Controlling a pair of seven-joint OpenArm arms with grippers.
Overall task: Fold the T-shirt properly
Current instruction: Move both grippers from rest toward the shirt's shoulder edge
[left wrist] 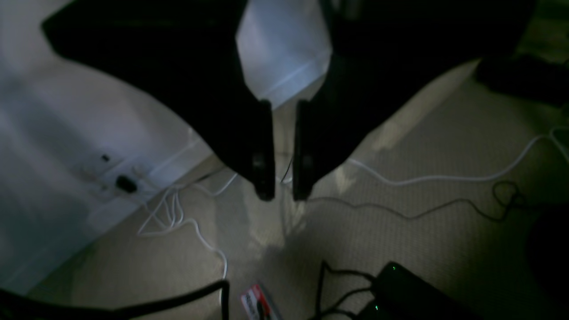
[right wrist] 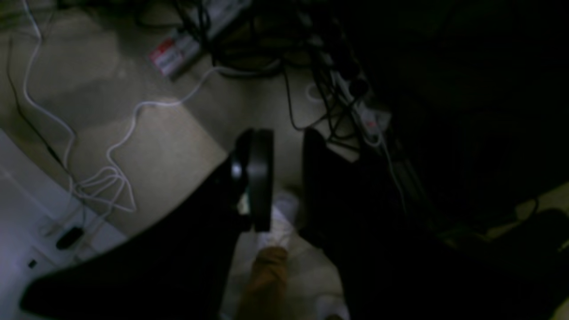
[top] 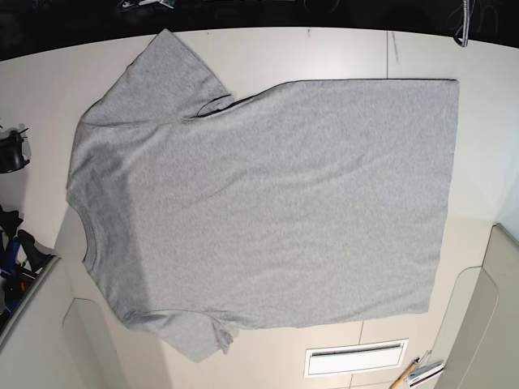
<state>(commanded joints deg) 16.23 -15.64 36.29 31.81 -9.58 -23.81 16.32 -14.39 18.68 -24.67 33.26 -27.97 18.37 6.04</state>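
Limp, light T-shirt (top: pixel 268 203) lies flat on the desk (top: pixel 324 53), graspable at its hem corners; left claw (left wrist: pixel 283 193) and right claw (right wrist: pixel 286 178) stand narrowly parted, empty.

The base view looks straight down from high above on the table (top: pixel 324 53), taking in the whole T-shirt (top: pixel 268 203). Each wrist view sits close behind its own fingers, facing past them down to the dim floor (left wrist: pixel 400 231). Both wrist views share that floor, its white cable (left wrist: pixel 444 179) and a red-and-white pack (right wrist: pixel 171 55); neither shows the table.
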